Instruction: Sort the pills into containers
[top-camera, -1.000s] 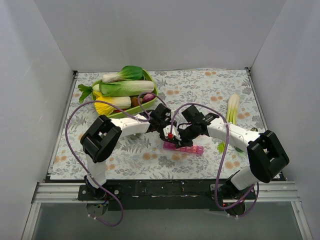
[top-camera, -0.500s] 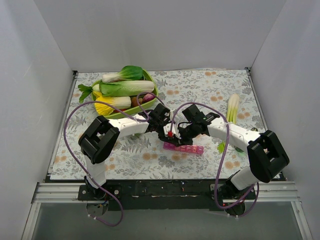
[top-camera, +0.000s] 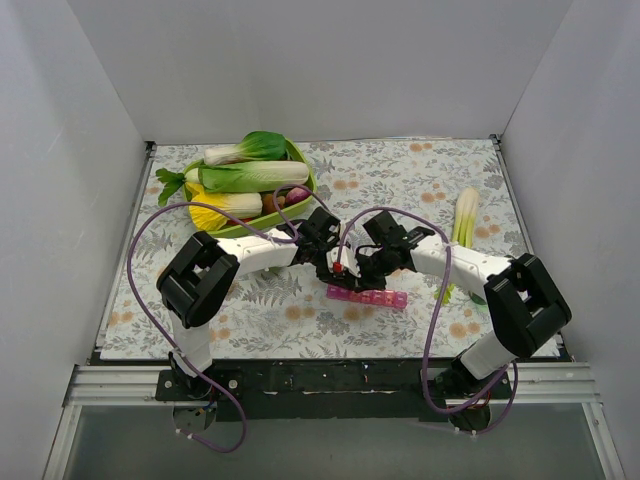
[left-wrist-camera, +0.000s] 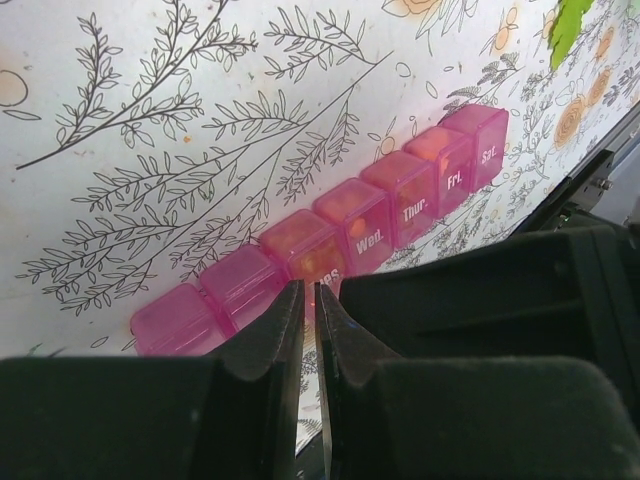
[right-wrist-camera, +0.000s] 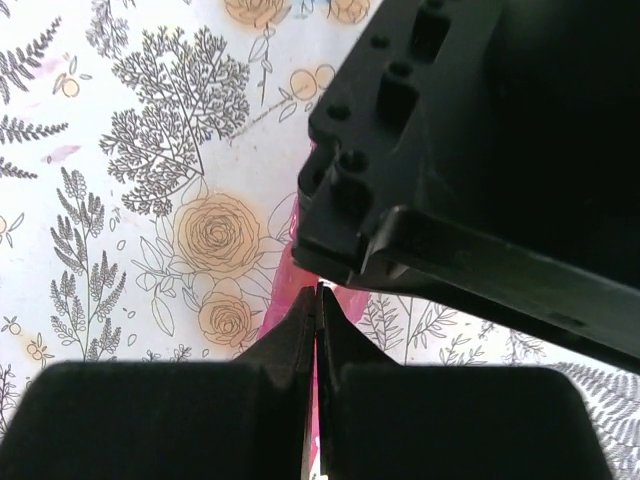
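My left tool (left-wrist-camera: 307, 292) is closed, its fingers nearly touching with only a thin slit between. It hangs near the pink pill box (left-wrist-camera: 385, 195), by the cell next to the one marked Wed. The pill box lies on the flowered counter (left-wrist-camera: 150, 140). Orange pills (left-wrist-camera: 356, 228) show inside some middle cells. My right tool (right-wrist-camera: 317, 292) is closed too, over the same end of the pill box.

One pill-box strip (top-camera: 367, 297), seven cells (left-wrist-camera: 355, 215), one bowl (top-camera: 306, 168)

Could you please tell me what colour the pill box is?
The pill box is translucent pink with white day labels; clearest in the left wrist view.
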